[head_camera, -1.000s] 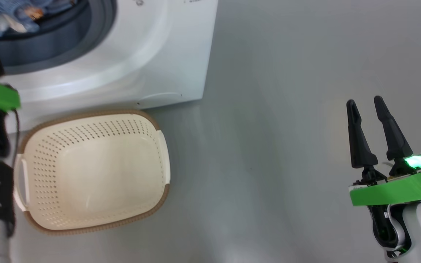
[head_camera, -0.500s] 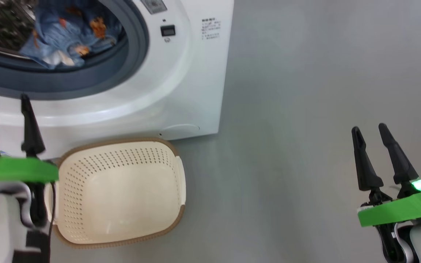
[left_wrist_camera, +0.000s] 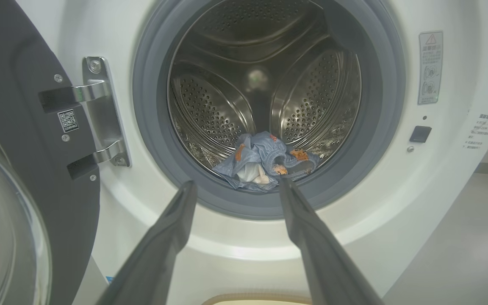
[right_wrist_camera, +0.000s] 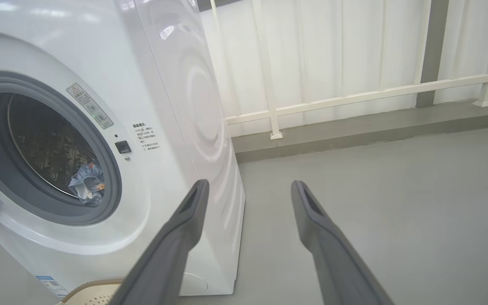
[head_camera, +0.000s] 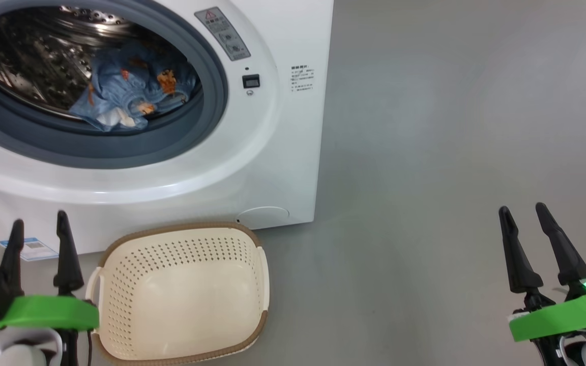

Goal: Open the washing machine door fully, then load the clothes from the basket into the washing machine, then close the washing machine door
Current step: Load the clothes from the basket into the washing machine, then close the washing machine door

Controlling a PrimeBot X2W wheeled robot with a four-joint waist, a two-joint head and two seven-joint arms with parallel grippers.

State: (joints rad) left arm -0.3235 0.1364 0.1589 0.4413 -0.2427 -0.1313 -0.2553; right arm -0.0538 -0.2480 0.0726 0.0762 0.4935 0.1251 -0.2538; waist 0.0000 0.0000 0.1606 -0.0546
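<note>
The clothes, a light blue fabric with orange-brown bears and a cream-white piece (head_camera: 125, 99), lie at the near bottom of the steel perforated drum (left_wrist_camera: 223, 97) of the big white front-loading washing machine (head_camera: 293, 152). The small cream-white perforated plastic basket with the brown rim (head_camera: 181, 227) stands on the grey floor (head_camera: 425, 152) just in front of the machine, and it is empty. So, as I judge, only the closing remains.

The relation that matters for you is this. The large round washing machine door with glossy black rim and bulging glass window (left_wrist_camera: 19, 55) stands swung open at the left of the opening, on its metal hinge (left_wrist_camera: 100, 114). It lies to the left of the left end effector (left_wrist_camera: 236, 183), which points straight at the drum. This end effector is released, jaws wide, grasping nothing. The right end effector (head_camera: 522, 208) is also released and empty, well apart to the right over bare floor. The left arm is therefore much nearer.

You probably must bring the left end effector behind the door and push it to the right. Mind the basket low in front. One fold of the clothes lies close to the grey rubber gasket (left_wrist_camera: 379, 148), where it could get caught.
</note>
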